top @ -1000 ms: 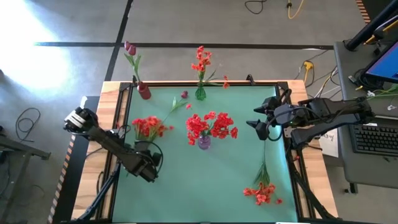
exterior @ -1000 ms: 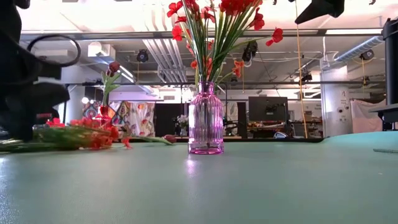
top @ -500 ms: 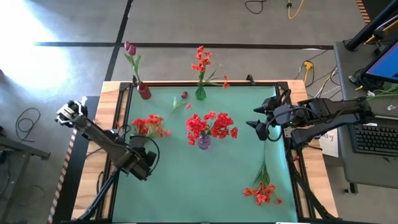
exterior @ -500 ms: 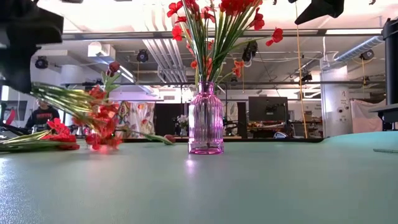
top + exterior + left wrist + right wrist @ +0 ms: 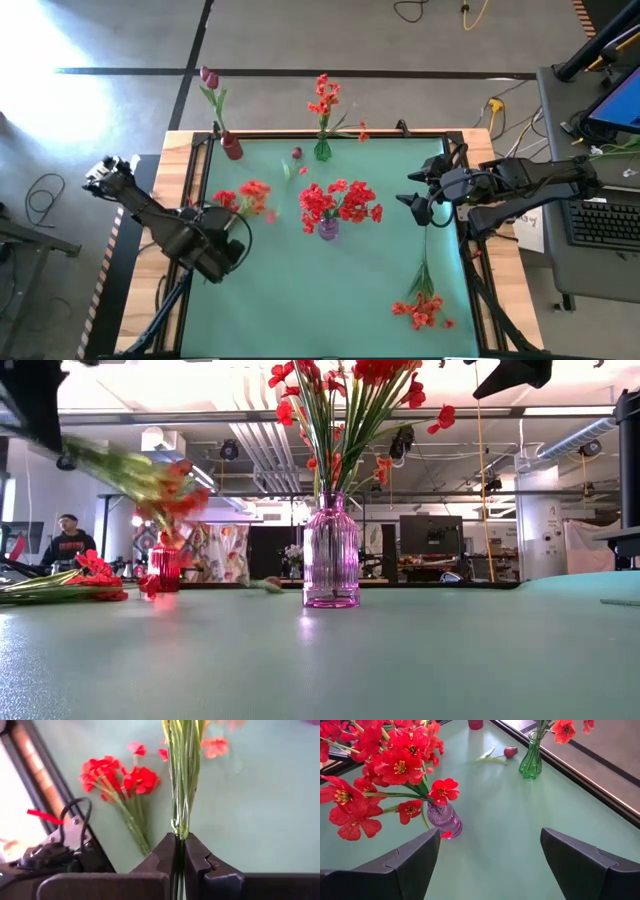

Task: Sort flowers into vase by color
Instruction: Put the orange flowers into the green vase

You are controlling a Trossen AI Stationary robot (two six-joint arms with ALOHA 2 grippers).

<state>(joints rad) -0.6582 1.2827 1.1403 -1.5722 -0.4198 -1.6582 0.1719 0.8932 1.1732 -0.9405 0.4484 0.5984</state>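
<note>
**Left arm lifting an orange-red spray clear of the mat**

Nearest, in the left wrist view: left gripper (image 5: 181, 851) clamped tight on the green stems of an orange-red flower spray (image 5: 184, 775), blooms pointing away from the fingers. A red bunch (image 5: 117, 777) lies on the green mat (image 5: 260, 805) just beside it.

High view: the held spray's blooms (image 5: 252, 193) hang over the mat's left part, between the left arm and the purple vase (image 5: 328, 228), which is already full of red flowers. Beyond, a green vase (image 5: 322, 150) with orange-red blooms and a red vase (image 5: 232, 147) with a dark tulip stand at the far edge. Another orange-red spray (image 5: 422, 308) lies near the front right.

Right gripper (image 5: 418, 198) waits at the mat's right side, fingers wide apart, empty.

Step in hand: carry. Next, judged: tip stems downward and aim them into the green vase's neck.

Versus a second ago: the spray lay low on the mat; now it is raised, one bunch left behind.
</note>
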